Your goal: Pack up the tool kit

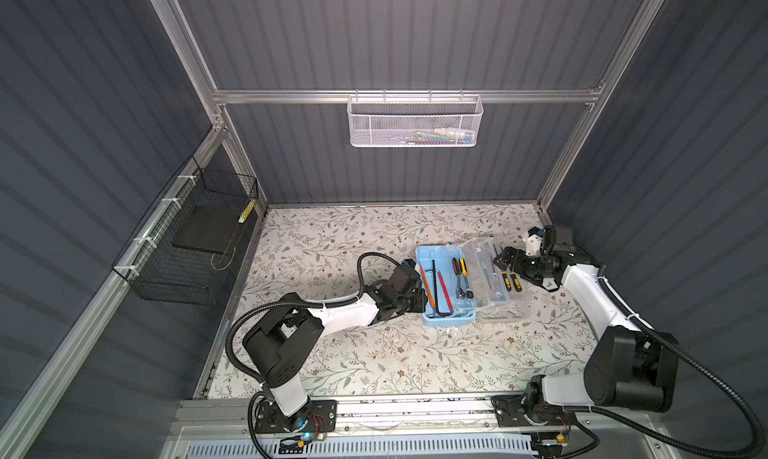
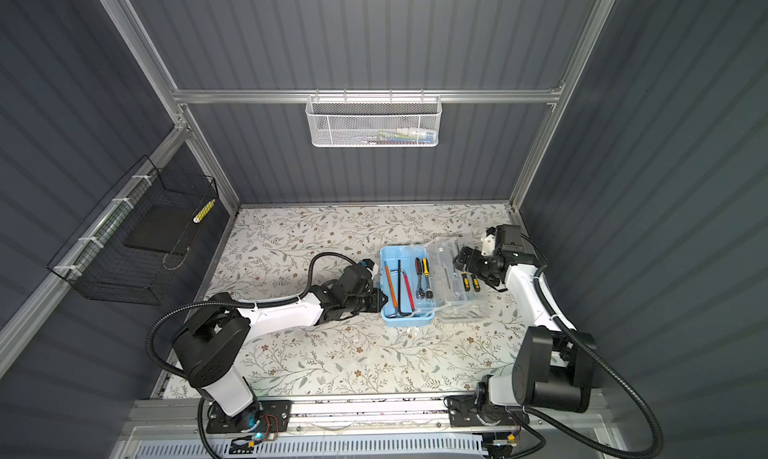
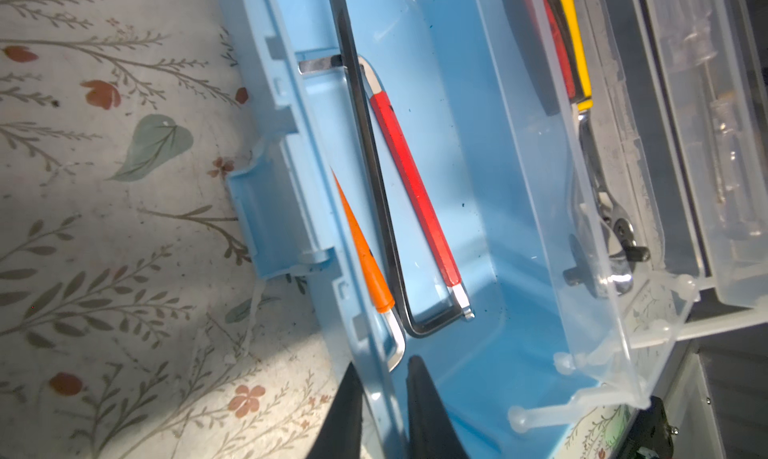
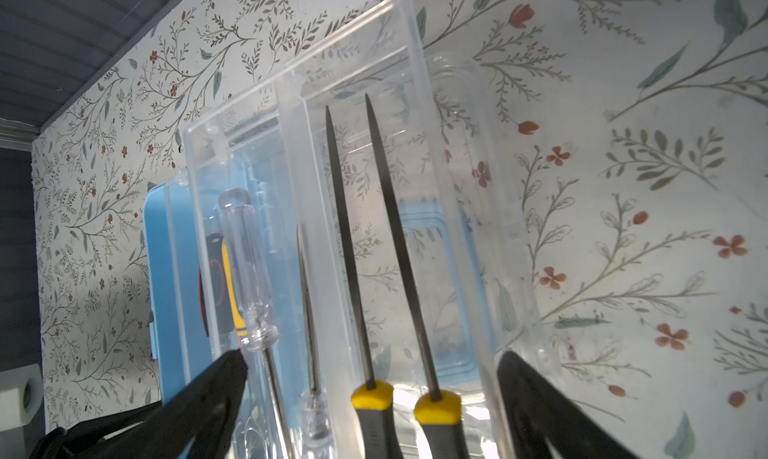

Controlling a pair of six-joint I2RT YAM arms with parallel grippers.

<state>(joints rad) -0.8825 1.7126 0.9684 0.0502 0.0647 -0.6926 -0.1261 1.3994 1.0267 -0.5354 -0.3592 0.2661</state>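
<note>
Sensibly, left gripper (image 3: 384, 365) clamps the blue tool box (image 3: 457, 166) wall (an anchor); right gripper (image 4: 374, 365), jaws apart, should centre on the clear plastic tray before closing.

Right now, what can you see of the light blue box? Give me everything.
The light blue box is a rectangular, open-topped tray of smooth, glossy plastic. It lies flat on the floral tabletop between the arms. A latch tab sticks out of one long side. Inside, an orange-sleeved hex key, a black hex key and a red-sleeved hex key lie side by side. Two ratchets sit nearer the clear plastic tray, which lies against its right side. The left gripper pinches its wall near a corner.
</note>
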